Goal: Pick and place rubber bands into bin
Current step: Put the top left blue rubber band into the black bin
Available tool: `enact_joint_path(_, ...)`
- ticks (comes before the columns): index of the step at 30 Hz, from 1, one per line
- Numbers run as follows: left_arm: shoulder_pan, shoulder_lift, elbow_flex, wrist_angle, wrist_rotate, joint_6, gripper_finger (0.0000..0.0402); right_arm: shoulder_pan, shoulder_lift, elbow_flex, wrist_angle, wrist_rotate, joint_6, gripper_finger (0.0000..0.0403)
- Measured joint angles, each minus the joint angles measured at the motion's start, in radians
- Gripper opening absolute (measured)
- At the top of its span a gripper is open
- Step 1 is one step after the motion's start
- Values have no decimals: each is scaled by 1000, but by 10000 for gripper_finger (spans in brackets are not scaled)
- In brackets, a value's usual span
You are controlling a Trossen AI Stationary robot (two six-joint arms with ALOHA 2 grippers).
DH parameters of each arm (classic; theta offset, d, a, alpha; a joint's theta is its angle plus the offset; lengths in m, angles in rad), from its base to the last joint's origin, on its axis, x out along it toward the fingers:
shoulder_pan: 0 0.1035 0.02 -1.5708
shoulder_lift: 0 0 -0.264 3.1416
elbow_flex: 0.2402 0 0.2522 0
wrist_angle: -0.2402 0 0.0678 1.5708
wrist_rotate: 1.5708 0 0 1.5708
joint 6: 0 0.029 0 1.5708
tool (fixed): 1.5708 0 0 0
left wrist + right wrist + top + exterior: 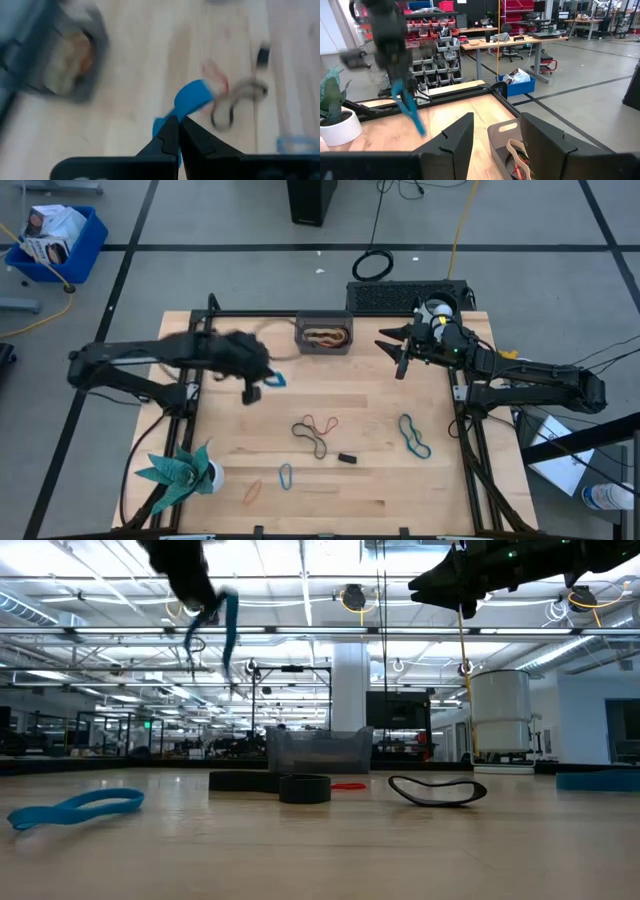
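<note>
Bands lie scattered over the near half of the tabletop (380, 480): an orange band (252, 491) and a small teal band (286, 475) at about seven o'clock, a black block (347, 458) near six, a dark band tangled with a red one (315, 432) at centre, and a long teal band (414, 436) toward four o'clock. Higher, the left claw (252, 385) is pinched tight on a blue band (274, 380) that dangles clear of the wood. At twelve o'clock sits the bin (323, 335), already holding tan and orange bands. At two o'clock the right claw (402, 360) hovers partly open, gripping nothing.
</note>
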Motion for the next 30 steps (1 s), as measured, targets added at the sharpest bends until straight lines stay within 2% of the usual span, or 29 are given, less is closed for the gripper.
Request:
enact_joint_path(6, 22, -153, 107, 39, -85, 4, 7, 0, 0, 0, 1, 0, 0, 155)
enact_joint_path(10, 23, -211, 120, 169, -135, 63, 4, 0, 0, 0, 2, 1, 0, 155)
enact_joint_path(14, 34, -215, 122, 332, -157, 103, 7, 0, 0, 0, 6, 2, -14, 155)
enact_joint_path(22, 150, -89, 122, 518, -179, 154, 6, 0, 0, 0, 9, 3, -26, 155)
enact_joint_path(30, 283, 124, 122, 677, -56, 154, 5, 0, 0, 0, 9, 4, -26, 155)
